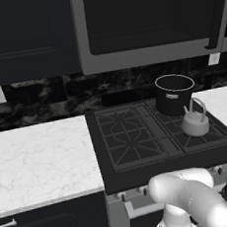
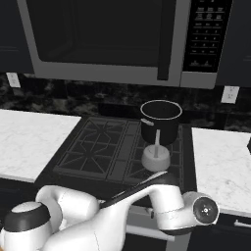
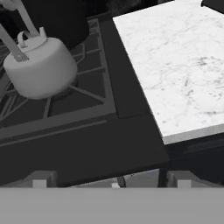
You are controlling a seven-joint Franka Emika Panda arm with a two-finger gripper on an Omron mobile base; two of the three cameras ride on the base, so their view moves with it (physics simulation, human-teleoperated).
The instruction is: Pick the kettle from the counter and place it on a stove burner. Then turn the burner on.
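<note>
The silver-grey kettle (image 1: 195, 122) (image 2: 156, 158) (image 3: 41, 70) stands upright on the front right stove burner (image 1: 188, 142) (image 2: 133, 167) (image 3: 83, 94), its loop handle up. My gripper (image 3: 111, 180) hangs low in front of the stove's right front corner, below and to the right of the kettle and apart from it. Its fingertips (image 3: 40, 180) are spread wide, open, with nothing between them. The white marble counter (image 1: 223, 104) (image 2: 220, 157) (image 3: 183, 65) lies right of the stove.
A tall black pot (image 1: 174, 94) (image 2: 161, 121) sits on the back right burner, right behind the kettle. More counter (image 1: 41, 158) (image 2: 29, 142) lies left of the stove. Small knobs (image 1: 141, 189) line the stove's front. A microwave (image 2: 112, 39) hangs overhead.
</note>
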